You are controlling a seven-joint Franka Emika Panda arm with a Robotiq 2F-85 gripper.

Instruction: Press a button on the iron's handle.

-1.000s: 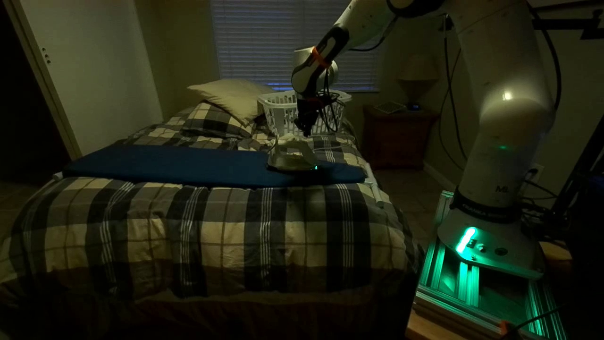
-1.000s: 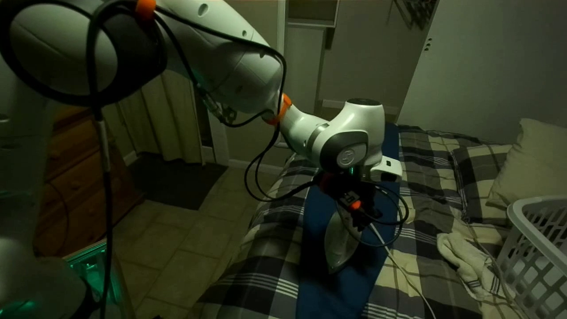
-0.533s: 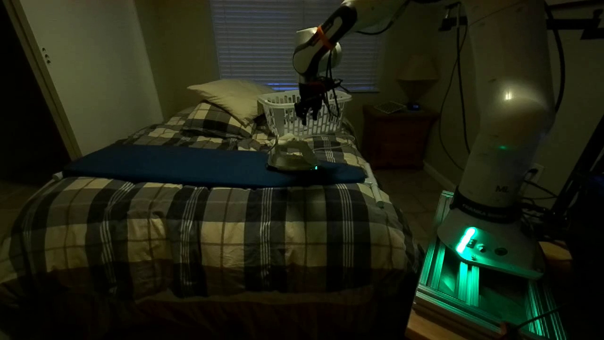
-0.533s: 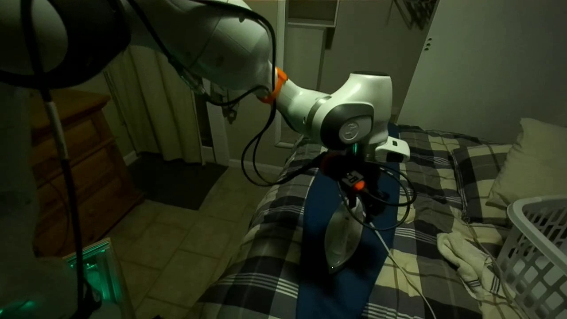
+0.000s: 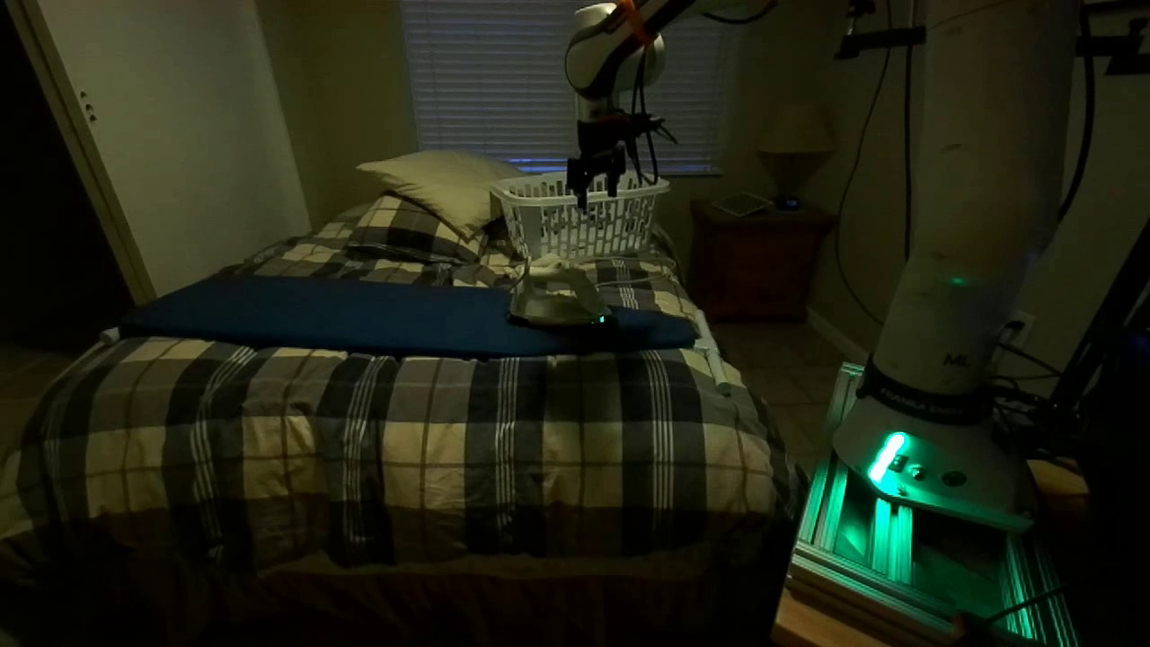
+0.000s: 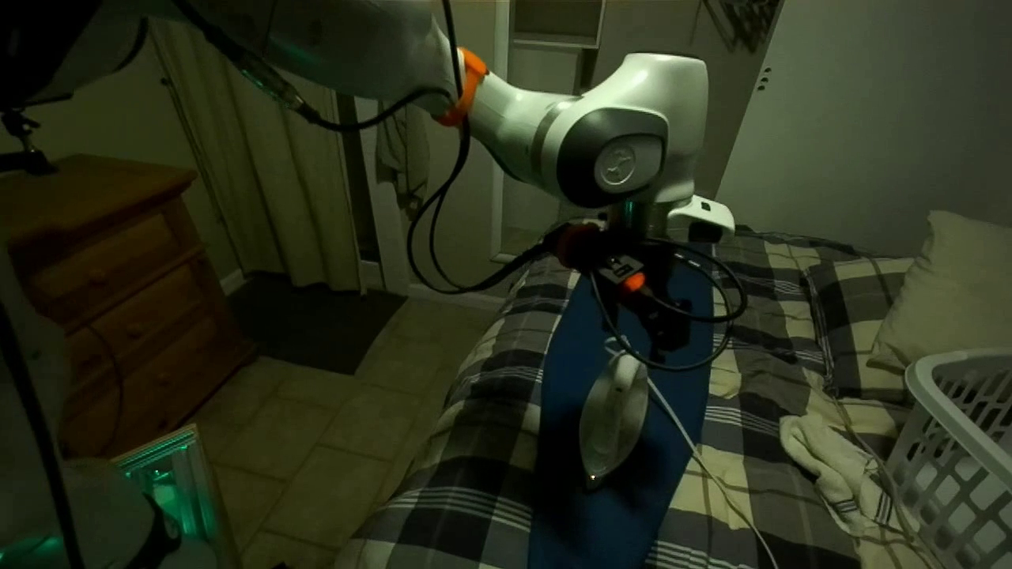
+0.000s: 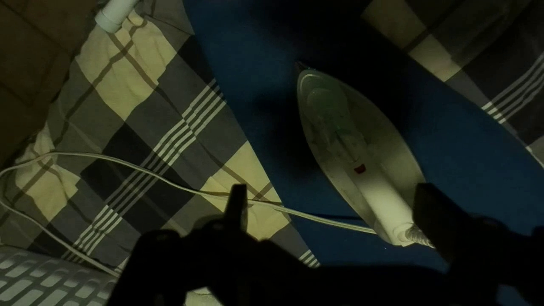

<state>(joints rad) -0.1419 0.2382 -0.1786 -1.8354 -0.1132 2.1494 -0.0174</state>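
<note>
gripper hangs in mid-air, higher than the iron and apart from it, spread wide. iron sits flat on the blue surface laid across the plaid bed, small red patch on its handle. from where i stand, pale cord trails off over the bed and white basket is near the cream pillow.

Lighting: dim throughout, dull green-yellow cast. In an exterior view: green base lamp, glaring, lower right; blue gleam at foot of blinds, upper centre; upper left edge near black. In an exterior view: highlights on arm, upper centre. Wrist view: gripper a black silhouette, bottom; shadows flanking iron, right of centre; detail soft.
</note>
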